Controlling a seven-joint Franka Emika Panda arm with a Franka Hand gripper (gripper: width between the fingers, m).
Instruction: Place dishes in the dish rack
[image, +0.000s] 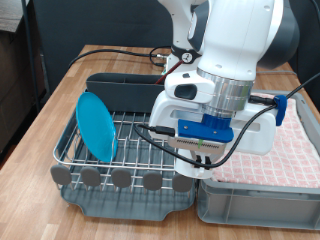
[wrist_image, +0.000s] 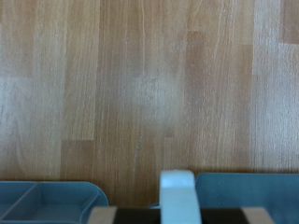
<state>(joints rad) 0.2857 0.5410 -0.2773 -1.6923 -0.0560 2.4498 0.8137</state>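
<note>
The white Franka arm (image: 240, 40) is seen reaching steeply downward in the exterior view, its wrist turned toward the bottom of that view. The tool (image: 200, 158) is largely hidden beneath the blue camera mount. Part of a pale held object is shown in the wrist view.

Wrist view is mostly bare wooden tabletop (wrist_image: 149, 84), light brown planks with grain running up the frame and a few visible plank joints. Along the lower edge sit blue-grey plastic pieces: one with rounded corners and an inner divider (wrist_image: 47, 198), another flat-topped one (wrist_image: 248, 191) on the opposite side. Between them a whitish, blurred block (wrist_image: 177, 194) pokes into frame, very close to the lens; cannot tell what it is. A dark strip (wrist_image: 140, 216) runs along the very edge beside it. No fingertips clearly identifiable, but the whitish block is probably held. Picture soft overall.
</note>
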